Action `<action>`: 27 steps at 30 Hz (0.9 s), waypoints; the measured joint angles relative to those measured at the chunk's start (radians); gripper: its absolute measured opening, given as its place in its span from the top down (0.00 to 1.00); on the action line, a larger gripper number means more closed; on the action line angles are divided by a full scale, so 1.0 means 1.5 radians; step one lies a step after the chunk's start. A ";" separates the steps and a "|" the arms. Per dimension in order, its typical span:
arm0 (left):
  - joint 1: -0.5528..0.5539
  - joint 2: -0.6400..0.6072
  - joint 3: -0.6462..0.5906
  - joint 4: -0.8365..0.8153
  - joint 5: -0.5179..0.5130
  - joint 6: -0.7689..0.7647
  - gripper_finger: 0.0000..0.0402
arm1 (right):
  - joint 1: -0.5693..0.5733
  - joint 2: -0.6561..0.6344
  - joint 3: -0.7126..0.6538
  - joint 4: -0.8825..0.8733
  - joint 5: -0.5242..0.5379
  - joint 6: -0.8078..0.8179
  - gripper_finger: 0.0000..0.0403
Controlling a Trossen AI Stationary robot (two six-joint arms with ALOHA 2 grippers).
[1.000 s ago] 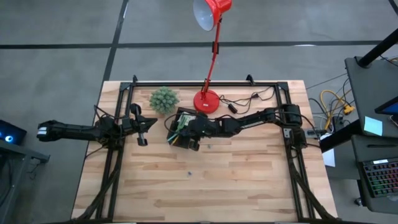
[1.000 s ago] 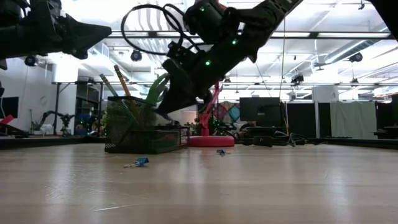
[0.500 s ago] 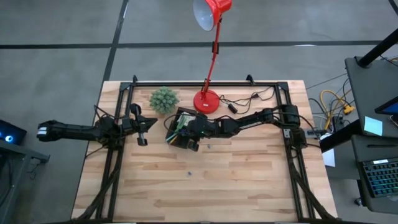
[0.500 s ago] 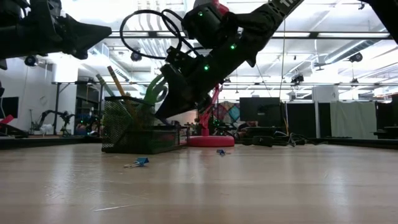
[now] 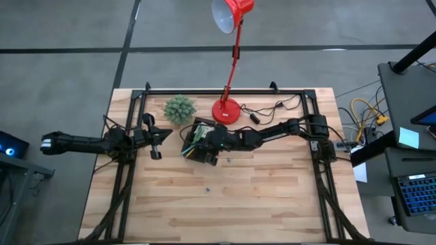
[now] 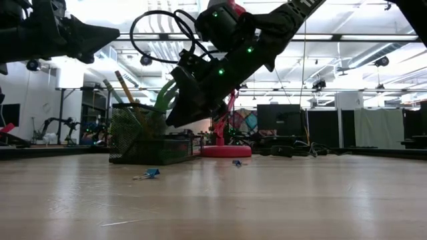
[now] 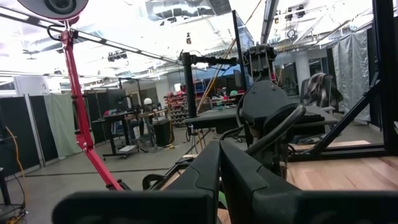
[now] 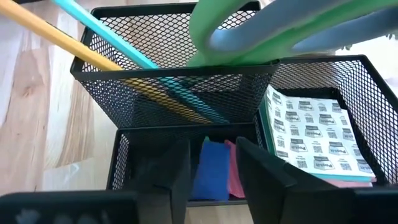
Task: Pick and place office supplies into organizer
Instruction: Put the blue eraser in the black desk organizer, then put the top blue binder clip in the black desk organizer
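Note:
The black mesh organizer [image 5: 196, 141] [image 6: 137, 137] [image 8: 168, 93] stands on the table near the lamp base. Its tall compartment holds green-handled scissors [image 8: 249, 31], a yellow pencil [image 8: 62, 37] and a teal pen [image 8: 118, 46]. A white dotted pad [image 8: 311, 134] lies on a pink pad in a side compartment. A blue piece [image 8: 211, 168] and a pink piece [image 8: 233, 177] lie in the low front tray. My right gripper [image 8: 214, 177] [image 5: 204, 151] [image 6: 175, 121] is open, slanting down over that tray, fingers either side of the blue piece. My left gripper [image 7: 221, 168] [image 5: 162, 135] hovers shut, left of the organizer.
A red desk lamp's base [image 5: 226, 110] and a small green spiky plant [image 5: 180, 109] stand just beyond the organizer. Two small clips [image 6: 148, 175] [image 6: 237, 163] lie on the wood near it. A cable [image 5: 262, 112] trails by the lamp. Bare wood stretches toward the near edge.
My right gripper has shifted slightly toward the table's left and tipped lower over the organizer's front tray. The organizer slid a little the same way, with its pencil and scissors. The left arm kept still.

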 joint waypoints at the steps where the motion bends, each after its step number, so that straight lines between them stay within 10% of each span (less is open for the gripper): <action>1: 0.000 0.000 0.000 0.000 0.000 0.000 1.00 | 0.000 0.000 0.000 0.000 0.000 0.002 0.70; 27: 0.000 0.000 0.000 0.000 0.000 0.000 1.00 | 0.026 -0.076 -0.001 -0.273 -0.063 -0.083 0.63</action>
